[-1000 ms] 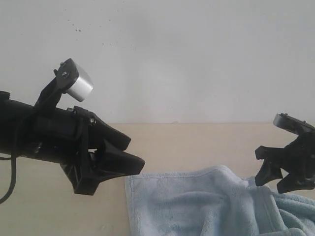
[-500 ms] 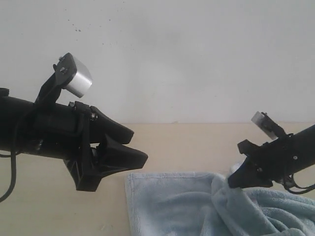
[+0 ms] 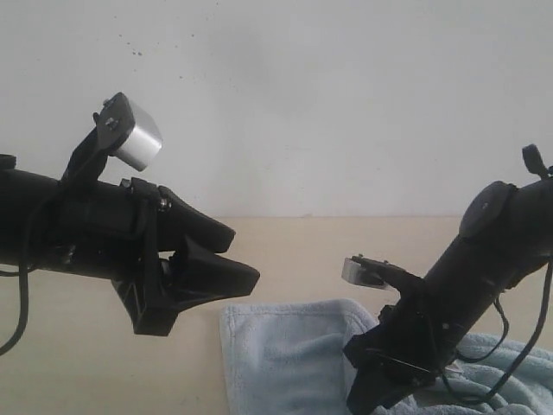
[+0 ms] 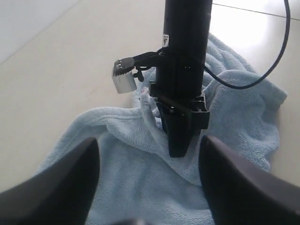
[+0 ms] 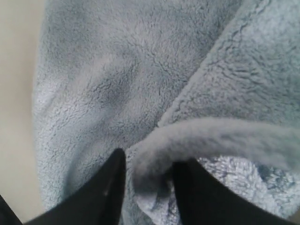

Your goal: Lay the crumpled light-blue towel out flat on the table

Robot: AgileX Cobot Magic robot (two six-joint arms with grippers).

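The light-blue towel (image 3: 285, 354) lies crumpled on the beige table (image 3: 302, 251), with thick folds toward the right. My right gripper (image 3: 363, 399) points down into it near the middle. In the right wrist view its two dark fingers (image 5: 105, 187) pinch a raised fold of the towel (image 5: 117, 79). The left wrist view shows the right gripper (image 4: 179, 140) pressed into the towel (image 4: 243, 108). My left gripper (image 3: 244, 259) hovers open above the towel's left part, with nothing between its wide-spread fingers (image 4: 51, 187).
A plain white wall (image 3: 328, 104) rises behind the table. Bare table surface (image 4: 70, 70) stretches to the left of and beyond the towel. The right arm's cable (image 4: 262, 70) hangs over the towel.
My right arm has swung left and down, from hovering at the towel's right side into its middle, and now grips a fold. The left arm has barely moved.
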